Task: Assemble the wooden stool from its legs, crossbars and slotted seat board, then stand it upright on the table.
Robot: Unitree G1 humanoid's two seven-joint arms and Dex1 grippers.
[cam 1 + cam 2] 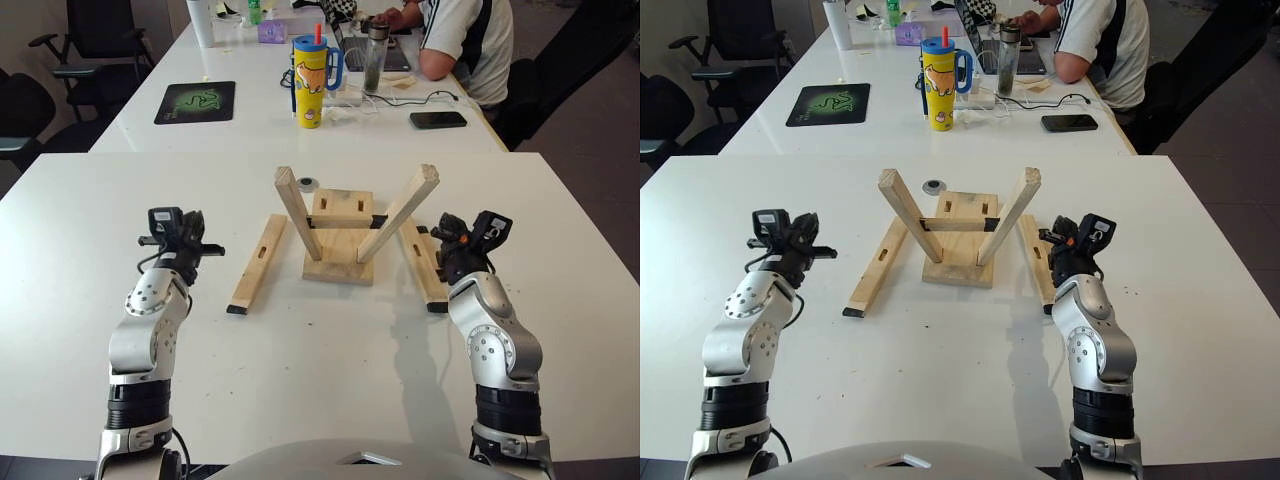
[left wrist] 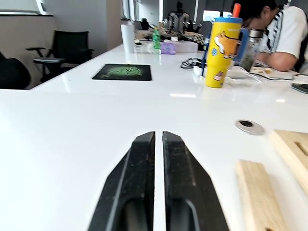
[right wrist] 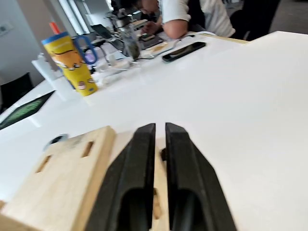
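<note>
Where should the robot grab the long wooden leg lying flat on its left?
Around the middle of the loose pale wooden stool leg, pinching across its narrow width from above with the left end effector. It lies flat on the white table with both long edges free; a middle grip should balance it.

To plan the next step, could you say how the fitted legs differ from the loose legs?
The fitted legs stand tilted in the seat board; the loose legs lie flat on the table. A crossbar joins the fitted legs; the loose legs lie apart. All are pale wood.
</note>
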